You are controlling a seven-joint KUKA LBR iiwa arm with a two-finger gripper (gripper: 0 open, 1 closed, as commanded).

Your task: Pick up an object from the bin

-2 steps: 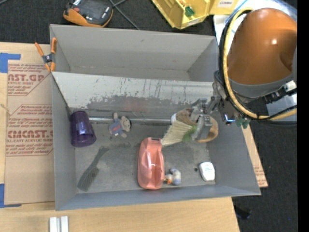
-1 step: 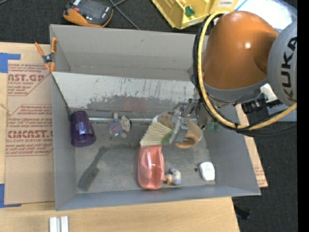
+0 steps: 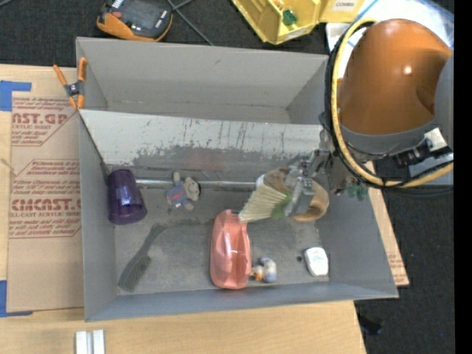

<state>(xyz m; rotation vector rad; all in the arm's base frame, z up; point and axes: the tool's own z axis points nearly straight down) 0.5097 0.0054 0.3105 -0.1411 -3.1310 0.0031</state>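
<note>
The tool (image 3: 301,185) is low in the grey bin (image 3: 199,72), on the right side. It is close to the right wall and not far from the back wall. It sits right over a brush (image 3: 262,203) with pale bristles and a brown wooden end. The bristles fan out to the left and the wooden end lies under the tool. I cannot tell if the tool is open or closed, and I cannot tell if it holds the brush. The big orange cover (image 3: 391,72) on the arm hangs over the bin's right edge.

Just in front of the brush lies a pink long thing (image 3: 230,249), and its top end is very near the bristles. A tiny toy (image 3: 263,271) lies beside its bottom end, close to the front wall. A small white thing (image 3: 316,261) lies alone in the front right part, near the front wall.

A purple cup (image 3: 125,195) lies against the left wall. A little toy figure (image 3: 181,191) is near the back wall, between the cup and the brush. A dark grey long thing (image 3: 140,260) lies in the front left part.

The floor is bare in the middle, between the cup and the pink thing. There is also a bare patch between the brush and the white thing.
</note>
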